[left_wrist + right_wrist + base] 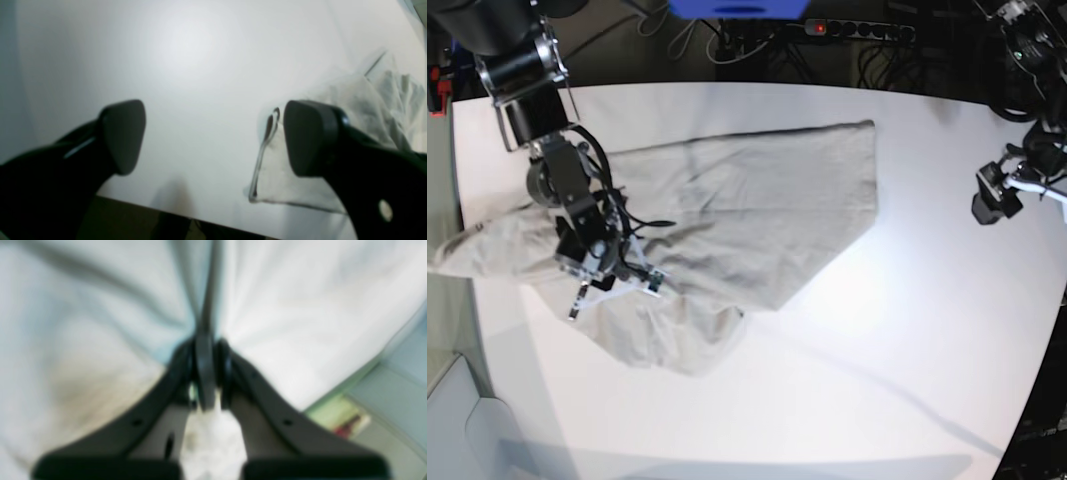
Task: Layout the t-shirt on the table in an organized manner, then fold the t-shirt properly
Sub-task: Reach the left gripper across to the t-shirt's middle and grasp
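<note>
A plain beige t-shirt (727, 215) is seen, unprinted. The table (877, 340) is white; black is shown by the left gripper (213, 136)

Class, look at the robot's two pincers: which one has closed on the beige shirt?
The right pincer, its jaws shut on a fold of the wrinkled beige cotton t-shirt. The left pincer gapes wide over the bare white table.

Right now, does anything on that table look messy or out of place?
Yes: the t-shirt lies crooked and rumpled on the table, one end drooping over the edge. The right gripper is pinching its cloth.
</note>
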Action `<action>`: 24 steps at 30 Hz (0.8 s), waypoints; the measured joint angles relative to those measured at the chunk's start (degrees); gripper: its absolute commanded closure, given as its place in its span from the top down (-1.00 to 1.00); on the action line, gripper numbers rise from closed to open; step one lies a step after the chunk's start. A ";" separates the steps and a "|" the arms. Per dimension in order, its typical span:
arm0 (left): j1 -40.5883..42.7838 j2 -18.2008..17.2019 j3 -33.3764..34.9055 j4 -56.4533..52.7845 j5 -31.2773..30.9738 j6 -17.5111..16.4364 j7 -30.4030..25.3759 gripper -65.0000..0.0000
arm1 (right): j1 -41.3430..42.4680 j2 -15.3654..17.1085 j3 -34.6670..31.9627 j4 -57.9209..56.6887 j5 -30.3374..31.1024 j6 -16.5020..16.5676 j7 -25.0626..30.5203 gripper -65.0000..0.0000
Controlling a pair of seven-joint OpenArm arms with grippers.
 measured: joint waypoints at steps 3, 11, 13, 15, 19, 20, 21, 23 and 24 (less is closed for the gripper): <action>-2.01 0.46 -0.22 -0.02 0.66 0.04 0.44 1.00 | -1.92 0.61 0.37 16.57 -0.85 -0.28 -2.05 -1.00; -10.19 3.32 0.22 -0.59 -4.26 0.07 0.48 1.00 | -11.30 3.10 0.37 25.73 0.39 -0.22 -2.64 -1.00; -13.66 4.24 2.47 -0.90 -4.31 0.04 0.15 1.00 | -12.02 3.45 0.68 25.92 -0.09 -0.22 -2.47 -1.00; -17.27 4.61 5.55 -3.10 -4.87 -0.13 0.02 1.00 | -13.29 3.48 0.74 25.90 -0.22 -0.22 -2.91 -1.00; -22.53 7.54 9.88 -11.76 -3.34 0.24 -0.59 1.00 | -14.93 3.02 0.59 25.90 0.11 -0.22 -2.91 -1.00; -23.58 8.20 10.99 -14.05 -3.21 0.28 -0.55 1.00 | -15.19 2.97 0.61 25.92 -0.07 -0.22 -2.89 -1.00; -24.85 8.90 12.17 -16.50 -3.28 0.24 -0.57 1.00 | -15.58 2.99 0.63 25.92 -0.07 -0.22 -2.91 -1.00; -28.22 10.43 14.64 -22.21 -3.21 0.28 -1.09 1.00 | -16.83 2.62 0.72 25.92 -0.22 -0.22 -2.97 -1.00; -29.81 11.10 16.06 -24.81 -3.37 0.50 -2.10 1.00 | -17.42 2.10 0.68 25.92 -0.50 -0.20 -3.43 -1.00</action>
